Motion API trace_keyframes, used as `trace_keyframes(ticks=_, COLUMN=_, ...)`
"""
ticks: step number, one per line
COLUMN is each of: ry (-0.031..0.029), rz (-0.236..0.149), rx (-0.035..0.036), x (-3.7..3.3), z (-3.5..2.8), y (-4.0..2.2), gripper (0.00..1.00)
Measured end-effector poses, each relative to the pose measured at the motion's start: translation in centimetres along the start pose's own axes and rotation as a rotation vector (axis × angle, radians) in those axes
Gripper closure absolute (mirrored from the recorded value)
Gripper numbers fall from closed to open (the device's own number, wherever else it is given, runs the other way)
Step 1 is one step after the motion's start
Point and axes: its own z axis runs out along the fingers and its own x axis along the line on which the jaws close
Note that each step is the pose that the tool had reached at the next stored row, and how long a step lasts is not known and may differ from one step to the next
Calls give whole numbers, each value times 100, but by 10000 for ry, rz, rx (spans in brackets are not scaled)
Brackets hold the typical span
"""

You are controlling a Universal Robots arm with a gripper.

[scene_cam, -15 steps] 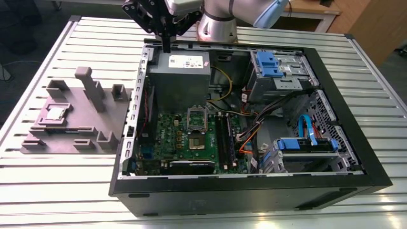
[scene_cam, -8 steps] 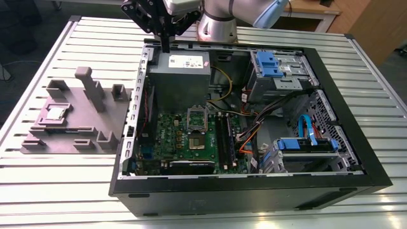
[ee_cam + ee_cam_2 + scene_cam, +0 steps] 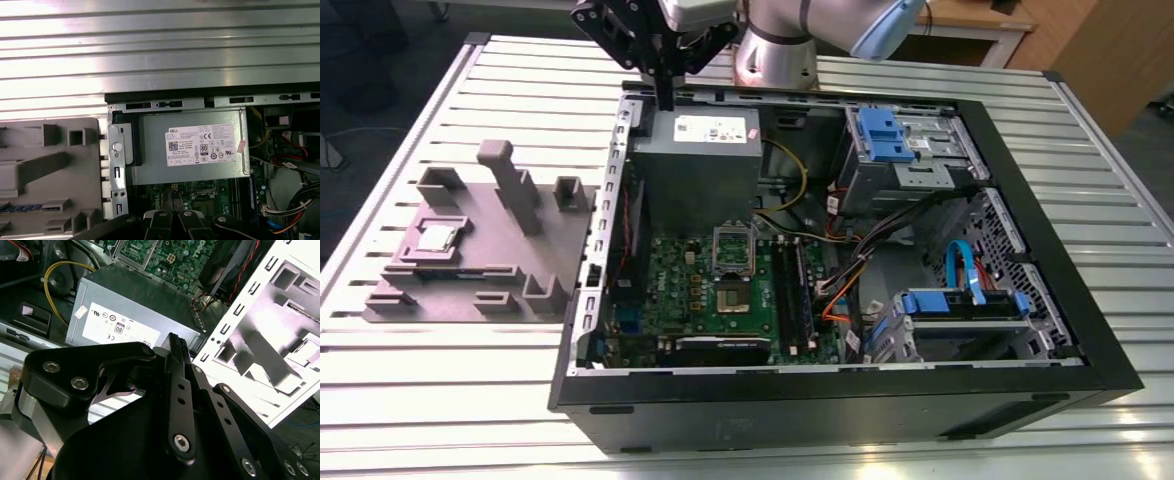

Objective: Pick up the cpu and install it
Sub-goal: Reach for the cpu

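Found the gripper (image 3: pixel 664 100) poised over the far wall of the open computer case (image 3: pixel 1107 385), by the corner of the big grey box (image 3: pixel 698 160) nearest the exterior view's left. Recorded the jaws as clenched, with the two black fingers (image 3: pixel 176 347) pressed into one narrow bar in the exterior view and meeting tip to tip in the second wrist view. Saw nothing gripped between them. Could not judge contact between the tips and the case rim.

Located the cpu (image 3: pixel 438 238) outside the case, on the grey moulded fixture (image 3: pixel 520 270) toward the exterior view's left, well apart from the gripper. Noted it lying flat, silvery top up, seated in a square recess of a raised pale block on that fixture. Saw, in the first wrist view, a thin blue-marked strip (image 3: pixel 22 207) lying in a slot of the same fixture.

Inside the case, logged the green motherboard (image 3: pixel 700 275) just beside the grey box, with a square socket (image 3: pixel 734 297) near its middle and a metal frame (image 3: pixel 734 245) between socket and box. Placed the long black memory slots (image 3: pixel 787 290) just beside the socket, toward the exterior view's right. Noted case and fixture standing side by side on the slatted metal tabletop (image 3: pixel 440 400).
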Motion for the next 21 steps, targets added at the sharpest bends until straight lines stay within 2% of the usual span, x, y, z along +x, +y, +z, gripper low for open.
trace_keyframes(ticks=21, ry=0, rz=0, rx=0, x=63, z=-2, y=-5, gripper=90)
